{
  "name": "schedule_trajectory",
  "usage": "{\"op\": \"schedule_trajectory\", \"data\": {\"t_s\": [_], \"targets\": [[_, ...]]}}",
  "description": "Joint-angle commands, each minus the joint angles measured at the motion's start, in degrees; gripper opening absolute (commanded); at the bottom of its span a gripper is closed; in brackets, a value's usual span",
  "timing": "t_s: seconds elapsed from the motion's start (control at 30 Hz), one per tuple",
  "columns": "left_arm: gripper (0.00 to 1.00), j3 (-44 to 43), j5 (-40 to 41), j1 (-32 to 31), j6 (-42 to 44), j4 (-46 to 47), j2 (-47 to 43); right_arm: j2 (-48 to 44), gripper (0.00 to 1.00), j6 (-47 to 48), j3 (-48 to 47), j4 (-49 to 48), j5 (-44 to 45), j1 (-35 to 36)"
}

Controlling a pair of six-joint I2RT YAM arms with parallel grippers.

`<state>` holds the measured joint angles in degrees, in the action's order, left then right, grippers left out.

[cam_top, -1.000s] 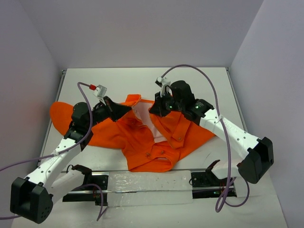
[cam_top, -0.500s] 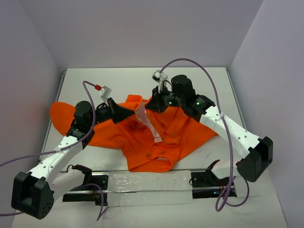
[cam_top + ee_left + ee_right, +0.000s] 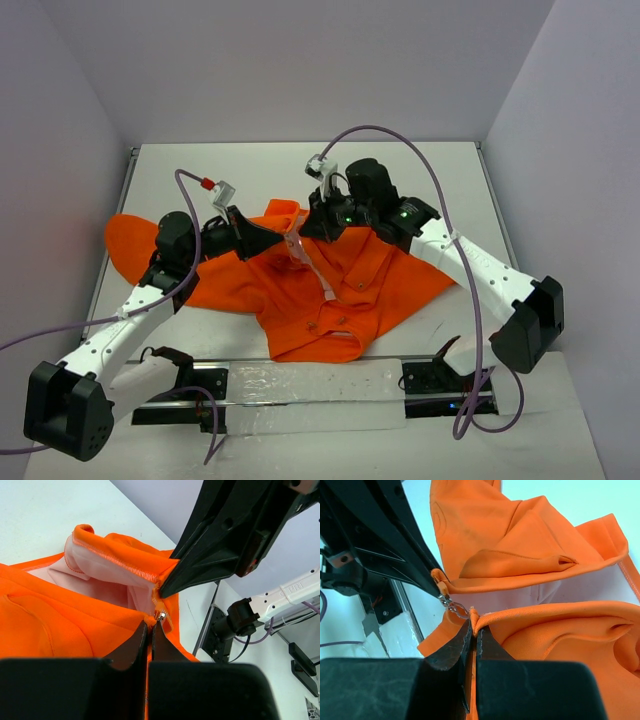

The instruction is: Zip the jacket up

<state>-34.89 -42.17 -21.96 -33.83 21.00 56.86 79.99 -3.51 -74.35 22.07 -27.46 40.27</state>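
The orange jacket (image 3: 330, 290) lies on the table's middle, its front edges lifted, pale lining (image 3: 100, 575) showing. My left gripper (image 3: 278, 233) is shut on one front edge of the jacket (image 3: 50, 625) beside the small metal zipper slider (image 3: 160, 615). My right gripper (image 3: 303, 228) is shut on the facing front edge (image 3: 550, 625), pinching a fold of orange fabric at its tip. The slider and pull ring (image 3: 452, 607) hang just left of my right fingertips. The two grippers' tips almost meet above the jacket.
A metal rail with a clear plastic sheet (image 3: 310, 385) runs along the near edge in front of the arm bases. Purple cables (image 3: 400, 140) loop above both arms. Grey walls close in the table on three sides.
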Motion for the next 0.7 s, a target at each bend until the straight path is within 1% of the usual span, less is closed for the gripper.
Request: {"op": "schedule_trajectory", "data": {"t_s": [0.0,0.47,0.53,0.67], "targets": [[0.0,-3.3,-2.0,0.2,0.5,2.1,-1.1,0.4,0.0,2.0,-3.4,-0.1,-1.3,1.0],[0.0,-3.5,-2.7,0.1,0.7,1.9,-0.7,0.6,0.0,2.9,-4.3,1.4,-2.5,2.5],[0.0,-3.5,-2.6,0.0,0.7,1.7,-0.7,1.0,0.0,4.5,-4.9,1.8,-2.8,2.6],[0.0,-3.6,-2.5,-0.2,0.9,1.4,-0.8,1.7,0.0,4.7,-5.3,2.2,-2.6,3.0]]}}
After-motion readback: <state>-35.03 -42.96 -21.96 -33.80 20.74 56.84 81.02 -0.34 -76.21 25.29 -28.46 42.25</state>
